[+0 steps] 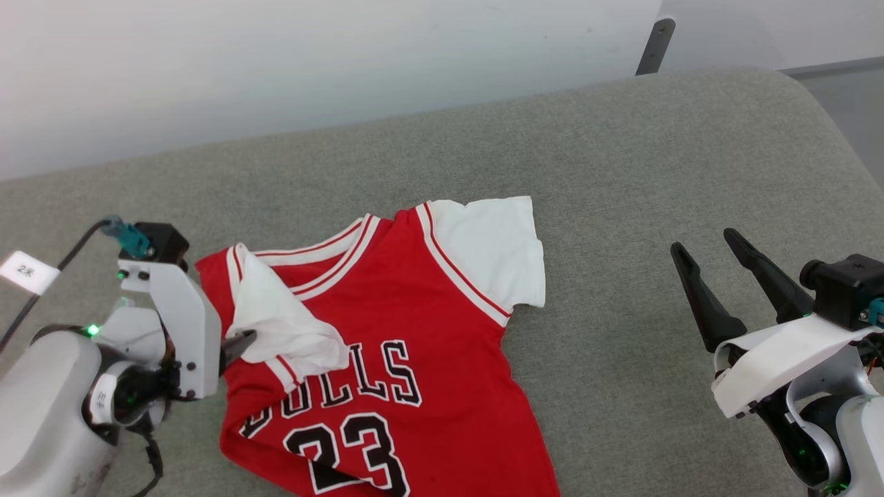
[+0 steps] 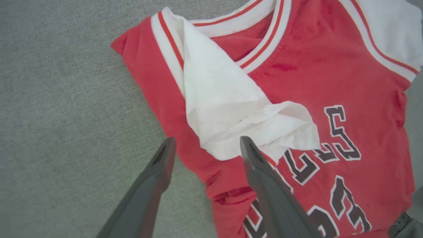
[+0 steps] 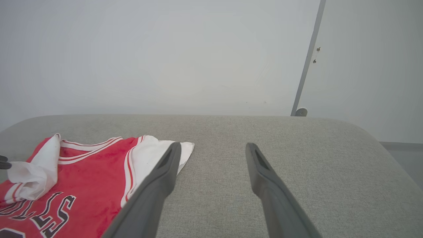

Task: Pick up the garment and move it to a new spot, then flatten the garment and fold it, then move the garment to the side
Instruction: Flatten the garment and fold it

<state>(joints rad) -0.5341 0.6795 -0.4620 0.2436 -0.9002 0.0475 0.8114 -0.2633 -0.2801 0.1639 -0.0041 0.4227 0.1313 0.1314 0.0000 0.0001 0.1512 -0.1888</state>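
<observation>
The garment (image 1: 414,324) is a red jersey lying front up on the grey cushioned surface (image 1: 621,172), with "BULLS 23" showing. One white sleeve (image 1: 497,248) lies flat on the far right. The other white sleeve (image 2: 228,115) is folded over the chest. My left gripper (image 2: 206,143) stands open just above the garment's left edge, one finger over the folded sleeve's hem and the other over bare cushion. In the head view the left gripper (image 1: 238,345) hovers over that sleeve. My right gripper (image 1: 704,243) hangs open and empty over bare cushion to the garment's right, also seen as the right gripper (image 3: 214,145).
A white wall (image 1: 311,62) runs behind the cushioned surface, whose rounded corner (image 1: 815,103) falls away at the far right. A dark metal bracket (image 1: 655,45) stands behind it. A labelled cable (image 1: 27,271) trails off my left arm.
</observation>
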